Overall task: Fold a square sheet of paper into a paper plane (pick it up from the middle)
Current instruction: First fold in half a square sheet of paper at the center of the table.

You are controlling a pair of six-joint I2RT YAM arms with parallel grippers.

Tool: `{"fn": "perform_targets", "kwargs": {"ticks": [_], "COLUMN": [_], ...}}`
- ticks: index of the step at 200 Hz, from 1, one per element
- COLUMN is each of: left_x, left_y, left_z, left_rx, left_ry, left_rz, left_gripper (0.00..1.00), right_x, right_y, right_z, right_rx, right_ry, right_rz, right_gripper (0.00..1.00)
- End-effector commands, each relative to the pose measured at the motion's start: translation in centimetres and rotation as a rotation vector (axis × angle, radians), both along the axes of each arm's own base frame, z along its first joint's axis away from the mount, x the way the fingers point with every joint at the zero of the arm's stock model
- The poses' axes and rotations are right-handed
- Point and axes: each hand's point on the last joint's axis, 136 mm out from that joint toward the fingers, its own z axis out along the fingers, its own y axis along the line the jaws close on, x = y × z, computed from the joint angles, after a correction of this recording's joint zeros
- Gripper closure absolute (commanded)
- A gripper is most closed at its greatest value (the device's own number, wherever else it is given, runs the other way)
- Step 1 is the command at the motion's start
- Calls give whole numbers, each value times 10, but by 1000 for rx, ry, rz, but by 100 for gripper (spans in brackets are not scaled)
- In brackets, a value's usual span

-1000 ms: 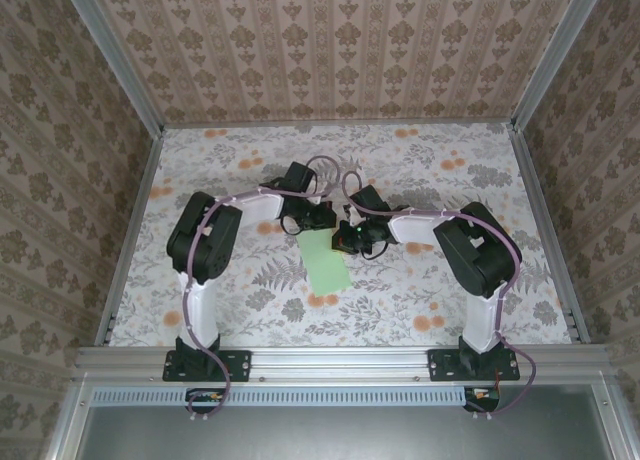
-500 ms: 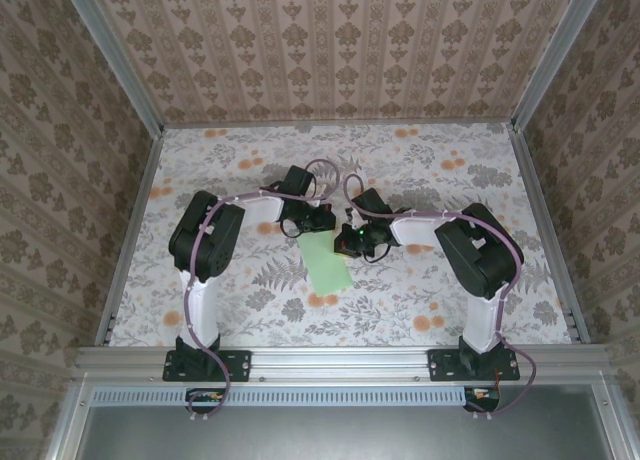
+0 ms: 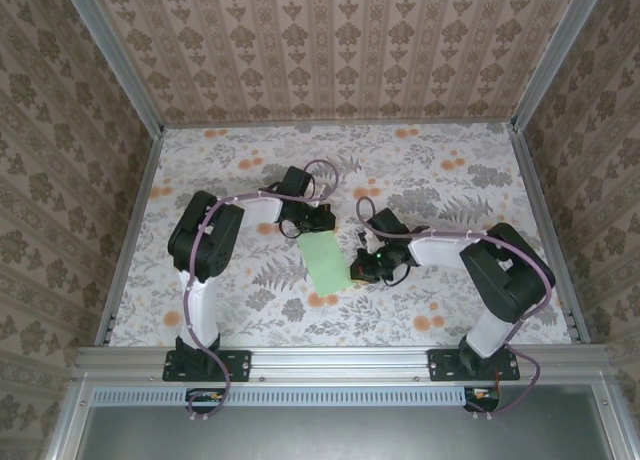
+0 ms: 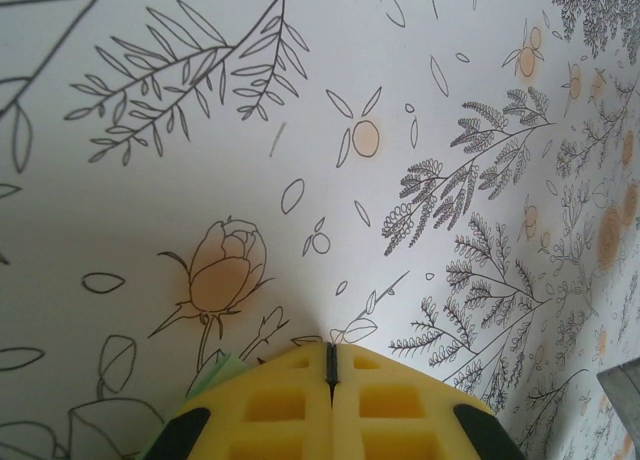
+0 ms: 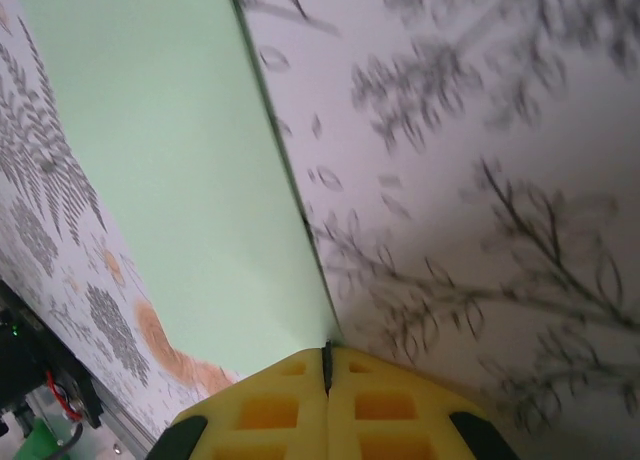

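A floral-clothed surface [image 3: 450, 160] lay inside patterned walls [image 3: 320, 40], with one square sheet of paper [image 3: 325, 263] flat near its centre. There were two arms and two sets of fingers.

Against the frames from a second and half a second before, the right arm [image 3: 500, 270] had swung outward and nearer. Its right fingers [image 3: 362, 270] had gone from the sheet's 1 o'clock corner to its 4 o'clock edge. The left arm [image 3: 205, 240] and the left fingers [image 3: 307, 228], at the sheet's 11 o'clock end, stood much as before. The sheet lay in about the same place.

The left wrist view gave the left fingers [image 4: 335, 375] pressed together with no gap, tips down at the cloth. A sliver of the green sheet [image 4: 215, 372] peeked out at their 8 o'clock side. Whether any paper was pinched between them could not be told.

The right wrist view gave a broad stretch of the sheet [image 5: 170, 170], with one long straight edge running down to the seam of the right fingers [image 5: 330, 370]. These too were closed tight. Whether they gripped that edge or merely met it could not be told. The cloth at 3 o'clock of that edge was blurred.
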Motion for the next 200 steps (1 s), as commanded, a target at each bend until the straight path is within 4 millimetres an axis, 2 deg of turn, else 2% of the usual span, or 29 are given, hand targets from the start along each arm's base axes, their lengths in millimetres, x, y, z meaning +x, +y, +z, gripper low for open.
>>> {"fn": "perform_targets", "kwargs": {"ticks": [1,17,31,54,74,93,116,129,152,176,200], "left_x": [4,11,17,25,28,26,14,9,-8,-24,-36], "left_y": [7,0,-4,-4,11,37,76,107,140,163,164], "left_z": [-13,6,27,66,88,94,95,93,89,83,75], "left_rx": [68,38,17,-19,-18,4,35,44,45,58,38], "left_ry": [4,-22,-49,-102,-120,-120,-113,-95,-72,-56,-21], "left_rz": [25,22,27,58,123,213,326,414,495,531,510], "left_gripper": [100,100,94,72,52,41,28,21,10,0,0], "right_x": [-35,-32,-24,-6,9,22,40,51,71,88,99], "right_y": [-18,-17,-15,-11,-6,0,18,26,40,50,47], "right_z": [-9,0,12,33,41,41,43,40,33,24,11], "right_rx": [-63,-55,-42,-33,-54,-107,-130,-144,-151,-172,-221], "right_ry": [92,60,14,-74,-132,-171,-229,-241,-236,-220,-197], "right_rz": [30,27,18,-2,-2,6,27,21,-4,-43,-112], "right_gripper": [96,95,93,88,79,69,59,57,55,53,53]}}
